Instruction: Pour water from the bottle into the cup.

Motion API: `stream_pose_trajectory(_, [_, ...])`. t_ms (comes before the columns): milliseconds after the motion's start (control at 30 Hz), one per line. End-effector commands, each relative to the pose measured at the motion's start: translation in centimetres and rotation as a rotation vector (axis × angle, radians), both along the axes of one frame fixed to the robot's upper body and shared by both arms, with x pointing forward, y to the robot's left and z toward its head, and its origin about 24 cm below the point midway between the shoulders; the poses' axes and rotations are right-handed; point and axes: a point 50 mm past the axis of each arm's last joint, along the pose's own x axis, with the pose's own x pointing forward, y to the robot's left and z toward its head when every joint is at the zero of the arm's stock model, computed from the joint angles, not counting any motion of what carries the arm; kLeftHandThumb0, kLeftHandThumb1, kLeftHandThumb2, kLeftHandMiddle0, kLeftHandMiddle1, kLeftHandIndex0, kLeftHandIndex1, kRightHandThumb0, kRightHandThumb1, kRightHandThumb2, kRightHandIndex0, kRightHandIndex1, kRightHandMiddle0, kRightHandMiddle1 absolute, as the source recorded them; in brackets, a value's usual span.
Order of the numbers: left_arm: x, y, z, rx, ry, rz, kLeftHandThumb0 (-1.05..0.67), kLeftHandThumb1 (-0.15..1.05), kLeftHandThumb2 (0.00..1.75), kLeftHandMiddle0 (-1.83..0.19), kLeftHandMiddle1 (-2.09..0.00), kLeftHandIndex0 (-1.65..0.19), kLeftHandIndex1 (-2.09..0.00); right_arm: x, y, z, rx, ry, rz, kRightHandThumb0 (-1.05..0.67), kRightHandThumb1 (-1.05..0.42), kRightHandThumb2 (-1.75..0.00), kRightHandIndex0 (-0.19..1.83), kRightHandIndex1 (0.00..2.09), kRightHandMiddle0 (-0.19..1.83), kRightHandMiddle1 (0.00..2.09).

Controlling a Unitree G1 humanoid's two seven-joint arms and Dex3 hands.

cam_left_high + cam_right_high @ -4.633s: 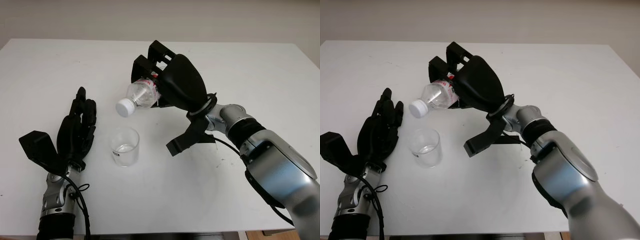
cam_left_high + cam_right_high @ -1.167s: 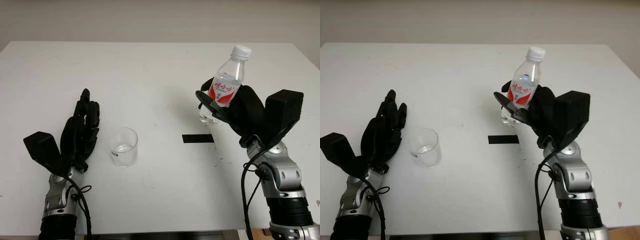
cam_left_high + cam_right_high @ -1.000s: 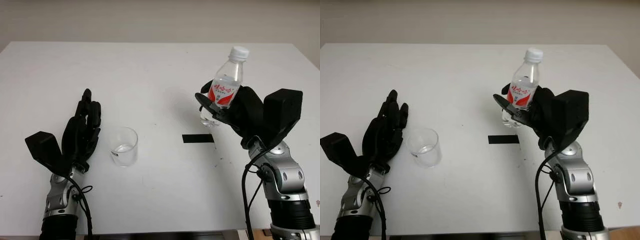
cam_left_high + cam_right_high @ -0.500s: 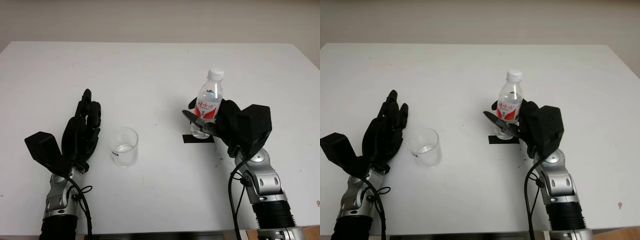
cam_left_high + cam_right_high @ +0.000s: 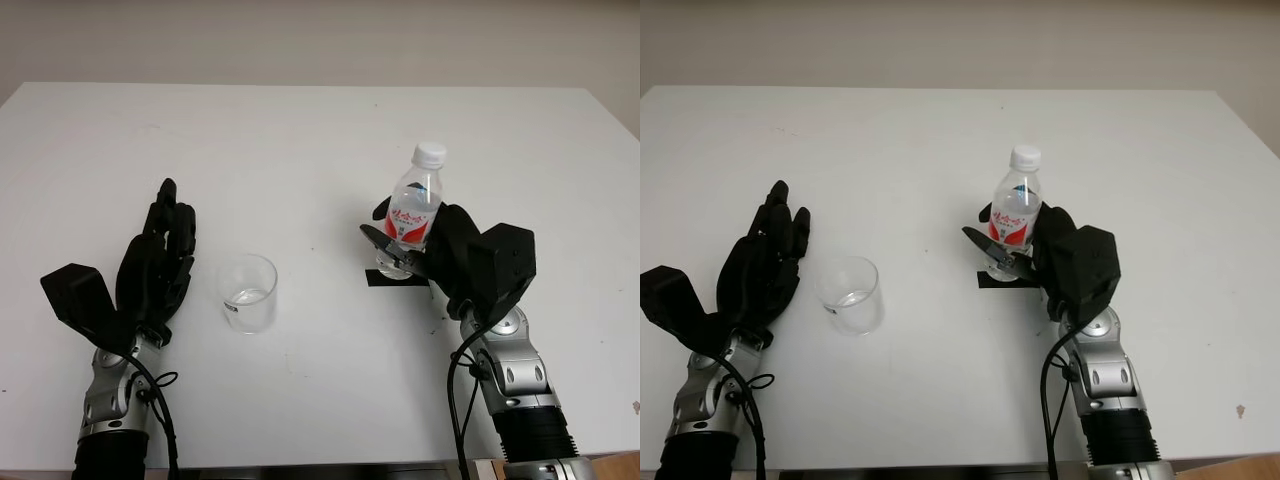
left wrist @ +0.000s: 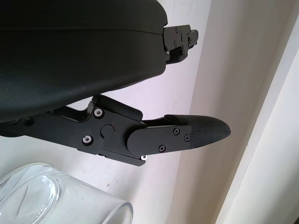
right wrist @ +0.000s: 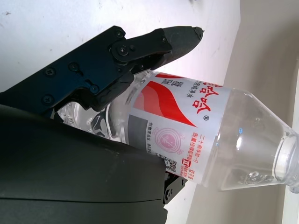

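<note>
- Black fingers of the right robot hand (image 5: 440, 255) are clamped around the bottle (image 5: 410, 215), which is held upright with its white cap on, its base at or just above a black tape mark (image 5: 398, 278) on the white counter (image 5: 300, 130).
- Contact between base and counter cannot be told.
- Setting-down seems to be the step in hand: the bottle should be kept vertical and lowered squarely, and the grip released only once it is borne by the counter.
- The cup is seen empty, well apart from the bottle.
- Just beside the cup, the left robot hand (image 5: 155, 265) is held open.
</note>
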Motion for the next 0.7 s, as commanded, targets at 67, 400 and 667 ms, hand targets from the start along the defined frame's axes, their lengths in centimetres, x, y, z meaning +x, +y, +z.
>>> stream_pose_trajectory(67, [-0.06, 0.53, 0.03, 0.005, 0.008, 0.006, -0.73, 1.05, 0.45, 0.12, -0.05, 0.11, -0.06, -0.09, 0.14, 0.34, 0.006, -0.034, 0.001, -0.41, -1.05, -0.44, 1.39, 2.09, 1.05, 2.09])
stream_pose_trajectory(400, [-0.16, 0.89, 0.23, 0.020, 0.006, 0.000, -0.74, 1.05, 0.44, 0.10, -0.06, 0.11, -0.06, -0.24, 0.25, -0.05, 0.028, 0.006, 0.023, -0.40, -1.05, -0.45, 1.38, 2.09, 1.05, 2.09])
stream_pose_trajectory(667, [-0.07, 0.97, 0.26, 0.020, 0.012, 0.008, -0.74, 1.05, 0.44, 0.09, -0.06, 0.09, -0.06, -0.31, 0.12, -0.48, -0.017, 0.049, 0.183, -0.72, -0.92, -0.06, -0.07, 0.72, -0.06, 0.83])
